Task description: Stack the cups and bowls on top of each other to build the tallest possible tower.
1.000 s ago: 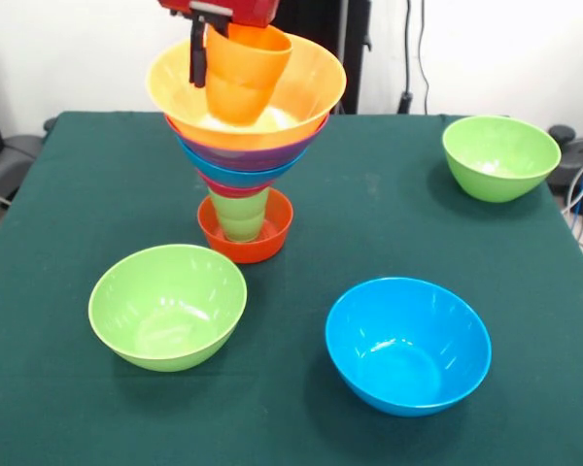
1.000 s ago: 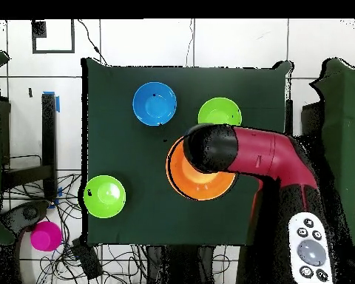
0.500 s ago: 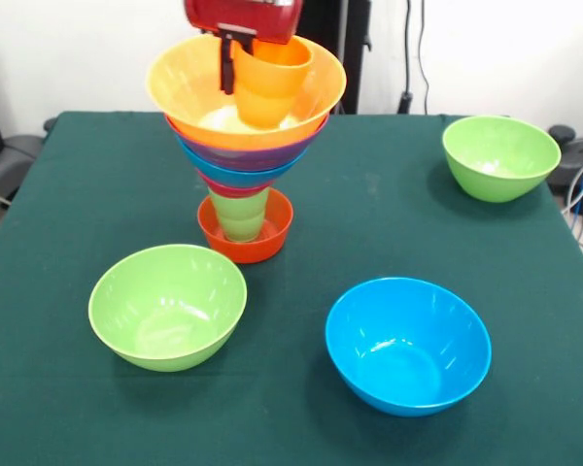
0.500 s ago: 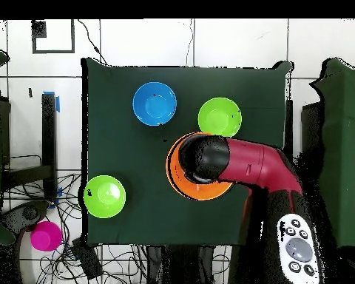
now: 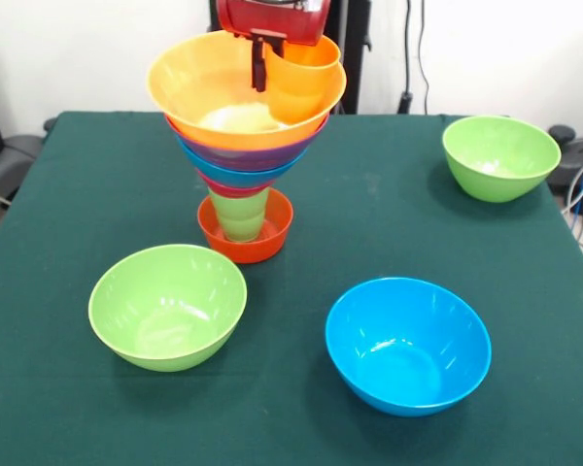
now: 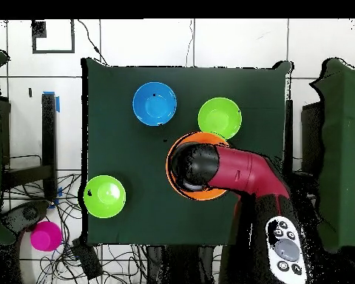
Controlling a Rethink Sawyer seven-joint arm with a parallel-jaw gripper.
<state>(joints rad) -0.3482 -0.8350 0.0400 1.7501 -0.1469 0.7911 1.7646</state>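
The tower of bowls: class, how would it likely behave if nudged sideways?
The tower would probably tip easily: it widens upward from a narrow green cup to a big orange bowl. The glossy plastic pieces look light and may slide. The gripper holding an orange cup adds weight high up.

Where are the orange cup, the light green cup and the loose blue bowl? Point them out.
Orange cup (image 5: 306, 83), front view: its side wall, inside the big orange bowl.
Light green cup (image 5: 240, 214), front view: its side wall, under the stack.
Blue bowl (image 5: 408, 345), front view: its inner floor.
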